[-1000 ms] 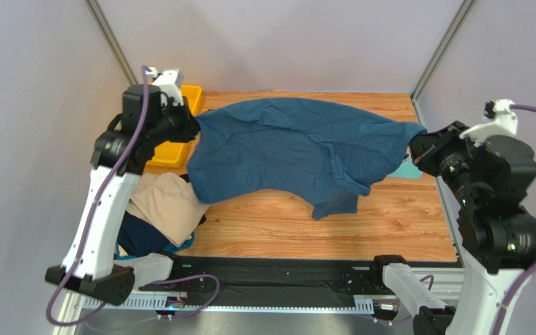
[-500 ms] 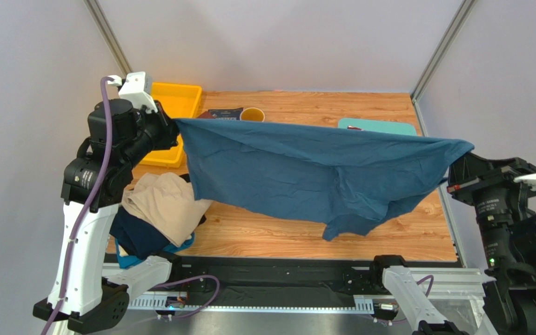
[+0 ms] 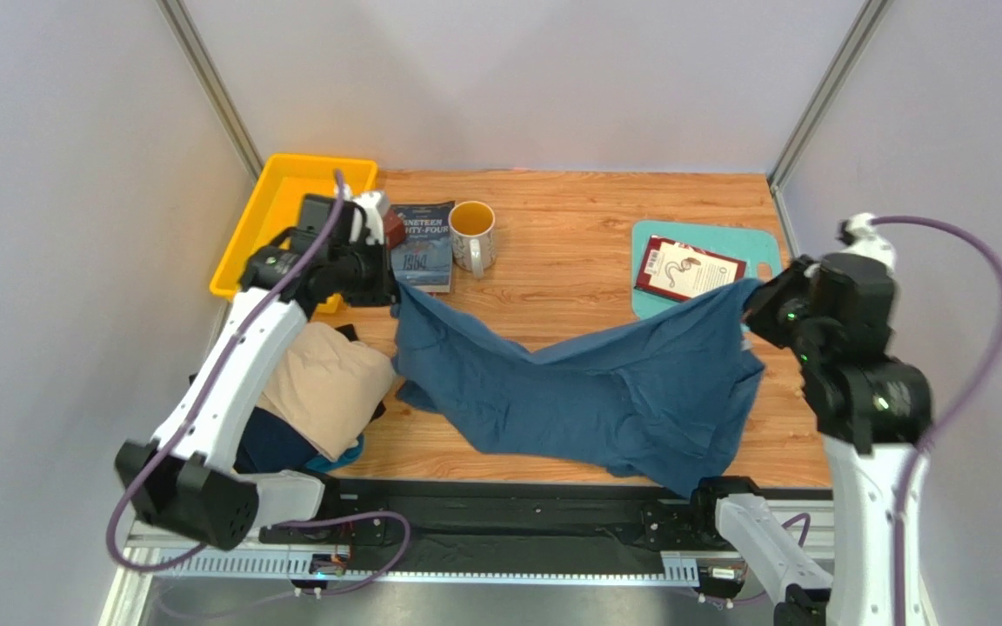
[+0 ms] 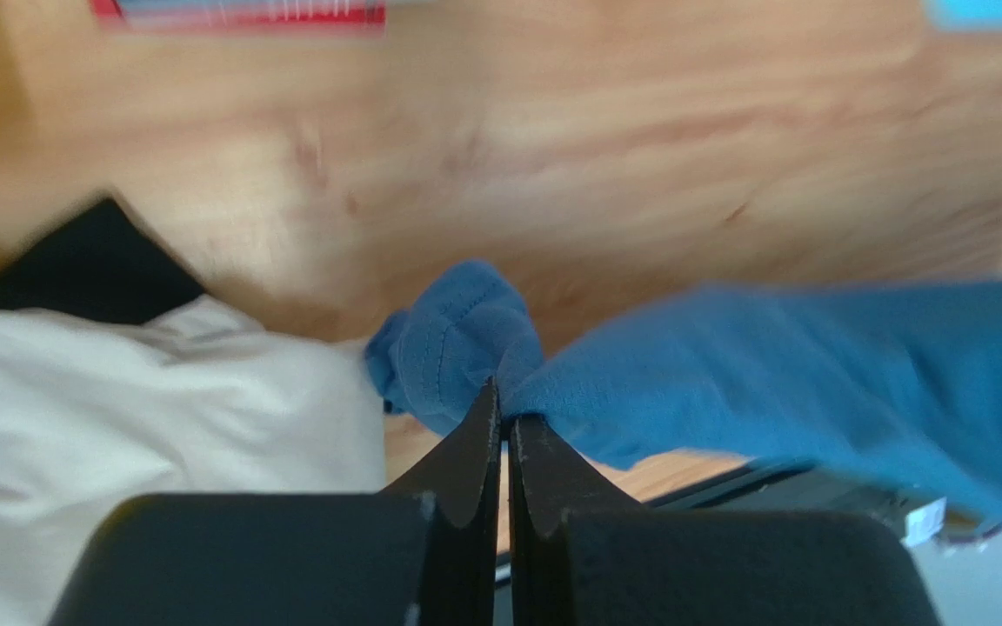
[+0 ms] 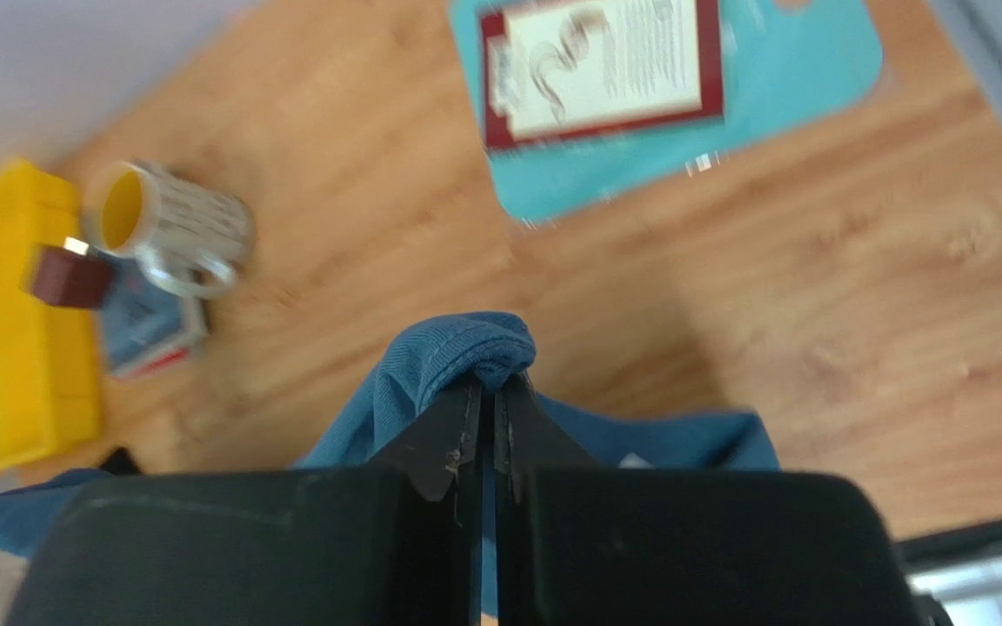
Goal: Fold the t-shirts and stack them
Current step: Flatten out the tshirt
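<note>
Spreading: left end effector [image 4: 504, 402] and right end effector [image 5: 487, 391] are clamping corners of large teal-blue cotton t-shirt [image 3: 598, 391]; next probably needs lowering it flat onto wooden table [image 3: 559, 268].

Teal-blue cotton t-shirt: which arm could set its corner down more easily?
Probably the right. Both pinch the teal-blue cotton t-shirt, but the right gripper hangs near an uncluttered patch of the wooden table, while the left gripper sits right beside the crumpled beige t-shirt.
</note>
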